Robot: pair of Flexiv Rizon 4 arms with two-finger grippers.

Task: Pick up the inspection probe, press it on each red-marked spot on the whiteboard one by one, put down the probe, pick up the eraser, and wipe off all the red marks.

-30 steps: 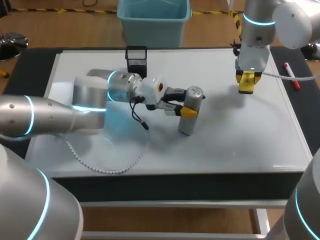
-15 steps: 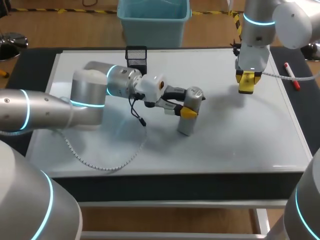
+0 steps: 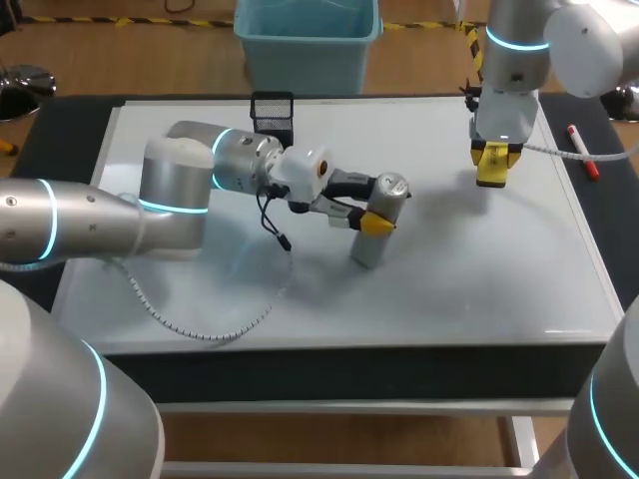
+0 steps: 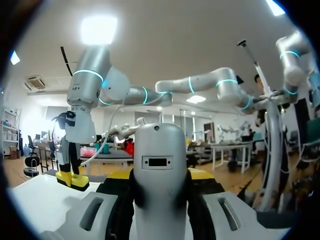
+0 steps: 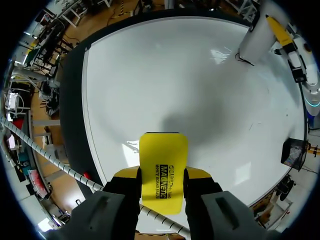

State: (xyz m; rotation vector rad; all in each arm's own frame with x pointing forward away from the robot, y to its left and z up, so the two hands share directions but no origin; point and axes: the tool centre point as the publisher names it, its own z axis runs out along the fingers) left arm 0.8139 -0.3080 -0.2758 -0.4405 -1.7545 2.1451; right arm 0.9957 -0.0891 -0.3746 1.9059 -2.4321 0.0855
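The left tool (image 3: 371, 223) is squeezing the inspection probe (image 3: 367, 249), a smooth grey tube with a flat top, near the middle of the whiteboard (image 3: 469, 269); the probe is standing almost upright, its top leaning a little toward the whiteboard's right edge. The right tool (image 3: 496, 160) is gripping the flat yellow eraser (image 5: 163, 170) above the whiteboard's far right part, well apart from the probe. Bare whiteboard is lying open all around the probe, with a black mesh cup (image 3: 272, 115) sitting at the whiteboard's far edge and a red pen (image 3: 583, 151) lying just past its right edge.
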